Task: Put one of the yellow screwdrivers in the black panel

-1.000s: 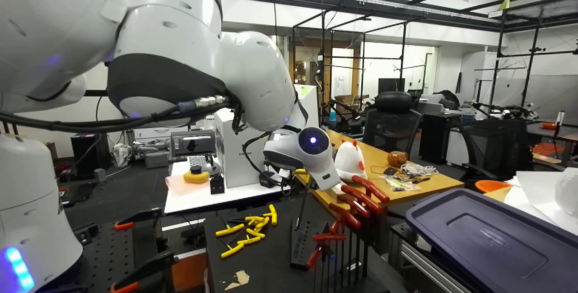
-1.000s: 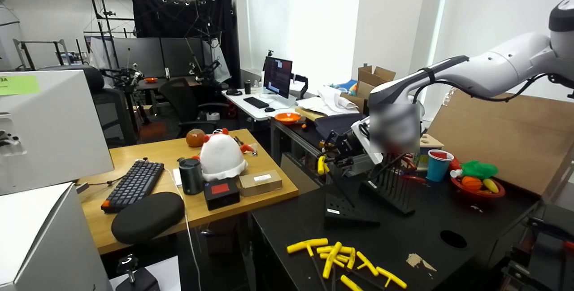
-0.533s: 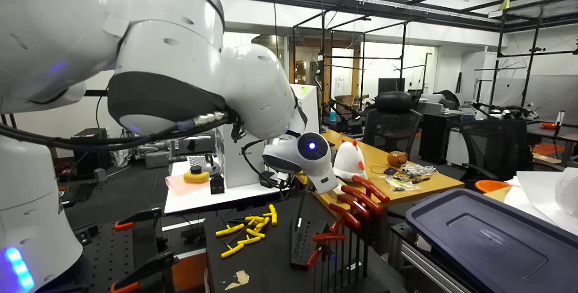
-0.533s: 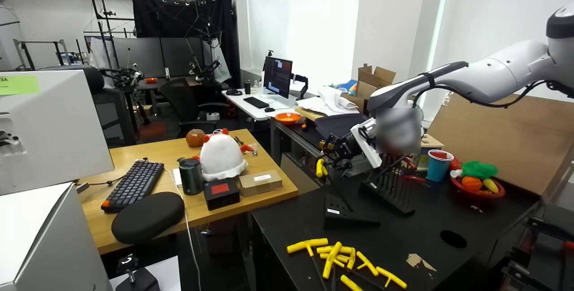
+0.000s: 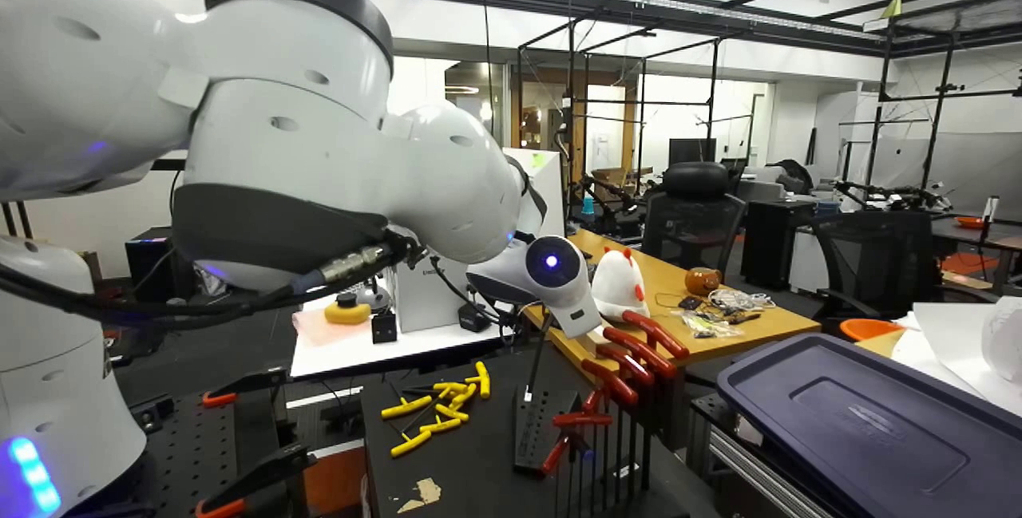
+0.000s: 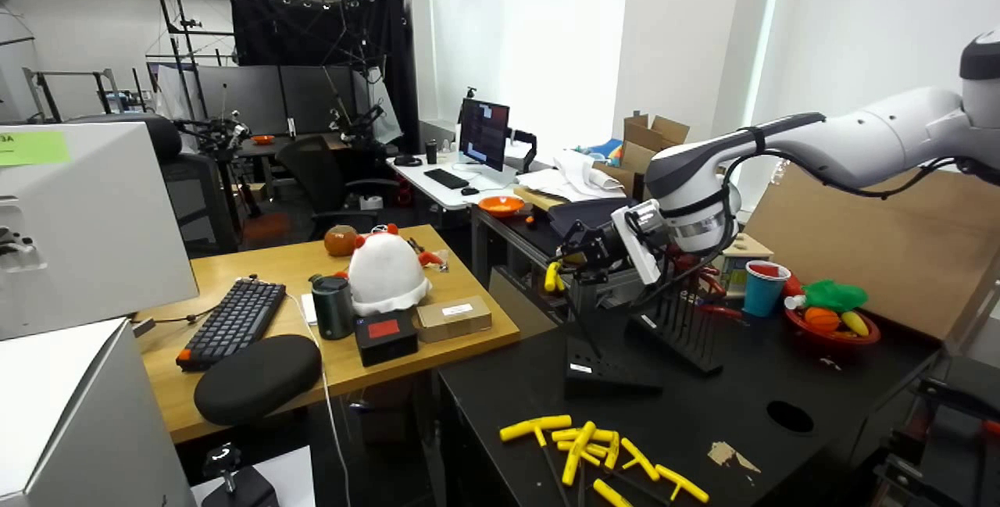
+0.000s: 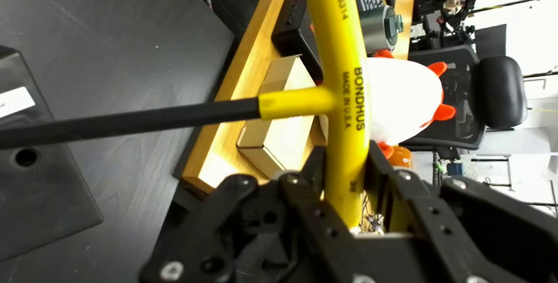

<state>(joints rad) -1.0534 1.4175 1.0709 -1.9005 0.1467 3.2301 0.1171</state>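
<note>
Apparently placing was in hand: the claw [image 7: 345, 161] gripped a yellow T-handle hex key [image 7: 342, 86], shaft [image 7: 174, 118] slanting over the panel [image 5: 535, 432]; next, I judged, it needed aligning, then lowering in.
</note>
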